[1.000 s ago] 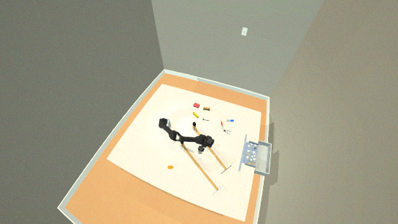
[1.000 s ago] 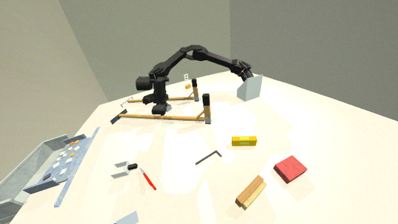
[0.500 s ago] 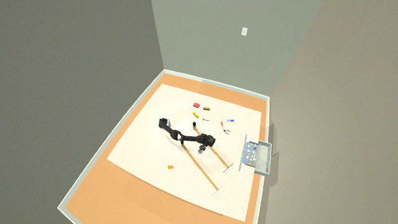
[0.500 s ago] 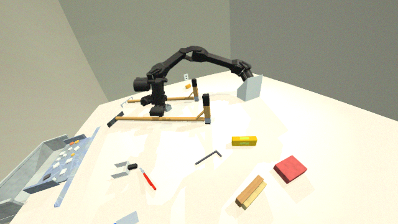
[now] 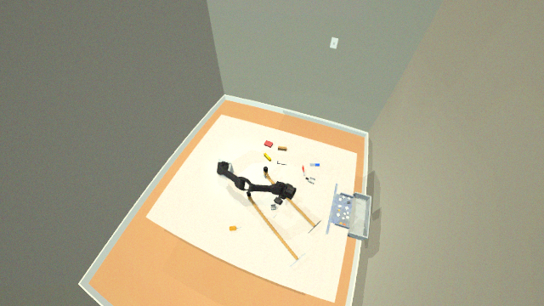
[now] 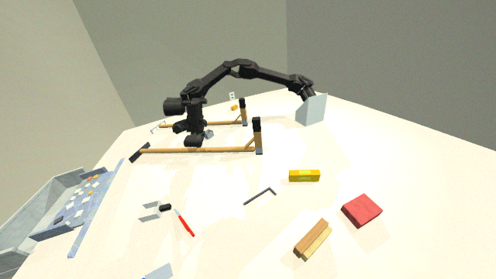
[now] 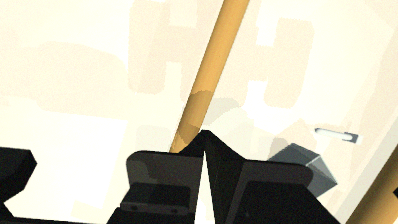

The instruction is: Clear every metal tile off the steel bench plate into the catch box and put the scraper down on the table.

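Note:
The long scraper with a dark blade lies on the table; its wooden shaft ends in an upright black-topped handle. My gripper is shut with nothing between its fingers, low by the middle of that shaft; whether it touches cannot be told. The bench plate bears several white tiles, a few orange ones and a dark one. The catch box adjoins its far side; its inside is partly hidden.
A second long tool with a pale head lies alongside. A small grey block is between them. A yellow level, red block, wooden brush, hex key and red-handled tool lie around.

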You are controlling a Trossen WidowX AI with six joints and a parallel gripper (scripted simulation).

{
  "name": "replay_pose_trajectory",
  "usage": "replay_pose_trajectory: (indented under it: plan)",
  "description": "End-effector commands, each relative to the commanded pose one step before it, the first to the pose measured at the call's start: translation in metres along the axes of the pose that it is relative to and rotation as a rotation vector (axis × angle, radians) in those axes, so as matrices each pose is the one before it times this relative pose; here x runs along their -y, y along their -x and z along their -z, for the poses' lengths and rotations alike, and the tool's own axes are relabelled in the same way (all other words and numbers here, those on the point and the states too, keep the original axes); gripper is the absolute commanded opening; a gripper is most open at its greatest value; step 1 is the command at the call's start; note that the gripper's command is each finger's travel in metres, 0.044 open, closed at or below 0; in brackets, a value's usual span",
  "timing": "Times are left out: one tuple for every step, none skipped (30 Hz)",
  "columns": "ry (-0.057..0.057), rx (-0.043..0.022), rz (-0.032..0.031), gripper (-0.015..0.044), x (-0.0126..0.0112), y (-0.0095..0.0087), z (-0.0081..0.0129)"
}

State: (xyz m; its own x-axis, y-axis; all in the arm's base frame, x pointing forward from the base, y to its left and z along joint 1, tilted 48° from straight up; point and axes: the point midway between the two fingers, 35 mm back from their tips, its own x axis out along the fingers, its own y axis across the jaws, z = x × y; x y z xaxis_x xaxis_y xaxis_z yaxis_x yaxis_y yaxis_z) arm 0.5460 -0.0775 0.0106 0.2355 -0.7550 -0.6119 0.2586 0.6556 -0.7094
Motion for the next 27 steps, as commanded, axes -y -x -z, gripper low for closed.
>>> replay_pose_trajectory:
  plan:
    - [0.0012, -0.00066, -0.00003, 0.0000, -0.00807, -0.00180, -0.00024]
    - [0.0000, 0.00004, 0.00001, 0.0000, -0.00096, -0.00007, -0.00024]
    - [0.0000, 0.00004, 0.00002, 0.0000, -0.00096, -0.00007, -0.00024]
    - [0.0000, 0.00004, 0.00002, 0.0000, -0.00096, -0.00007, -0.00023]
    - [0.0000, 0.00004, 0.00002, 0.0000, -0.00096, -0.00007, -0.00023]
    - [0.0000, 0.00004, 0.00002, 0.0000, -0.00096, -0.00006, -0.00022]
    - [0.0000, 0.00005, 0.00002, 0.0000, -0.00096, -0.00006, -0.00022]
    - [0.0000, 0.00005, 0.00002, 0.0000, -0.00096, -0.00006, -0.00021]
    - [0.0000, 0.00005, 0.00002, 0.0000, -0.00096, -0.00006, -0.00020]
    - [0.0000, 0.00005, 0.00002, 0.0000, -0.00096, -0.00006, -0.00020]
    - [0.0000, 0.00005, 0.00002, 0.0000, -0.00096, -0.00006, -0.00019]
    - [0.0000, 0.00005, 0.00003, 0.0000, -0.00096, -0.00006, -0.00019]
    - [0.0000, 0.00005, 0.00003, 0.0000, -0.00096, -0.00006, -0.00018]
    - [0.0000, 0.00005, 0.00003, 0.0000, -0.00096, -0.00006, -0.00018]
    - [0.0000, 0.00005, 0.00003, 0.0000, -0.00096, -0.00006, -0.00017]
    - [0.0000, 0.00005, 0.00003, 0.0000, -0.00096, -0.00006, -0.00017]
    - [0.0000, 0.00005, 0.00003, 0.0000, -0.00096, -0.00006, -0.00016]
    - [0.0000, 0.00005, 0.00003, 0.0000, -0.00096, -0.00006, -0.00016]
    - [0.0000, 0.00006, 0.00003, 0.0000, -0.00096, -0.00006, -0.00015]
    - [0.0000, 0.00006, 0.00003, 0.0000, -0.00096, -0.00006, -0.00015]
    - [0.0000, 0.00006, 0.00003, 0.0000, -0.00096, -0.00006, -0.00014]
    - [0.0000, 0.00005, 0.00003, 0.0000, -0.00078, -0.00005, -0.00011]
    - [0.0000, 0.00003, 0.00002, 0.0000, -0.00047, -0.00003, -0.00006]
    - [-0.0083, 0.00496, 0.00323, 0.0000, 0.00843, 0.00279, -0.00257]
    - [-0.0026, 0.00110, -0.00012, 0.0000, -0.00008, 0.00176, -0.00052]
    - [-0.0043, 0.00184, -0.00021, 0.0000, -0.00013, 0.00293, -0.00086]
    - [-0.0054, 0.00231, -0.00027, 0.0000, -0.00016, 0.00366, -0.00105]
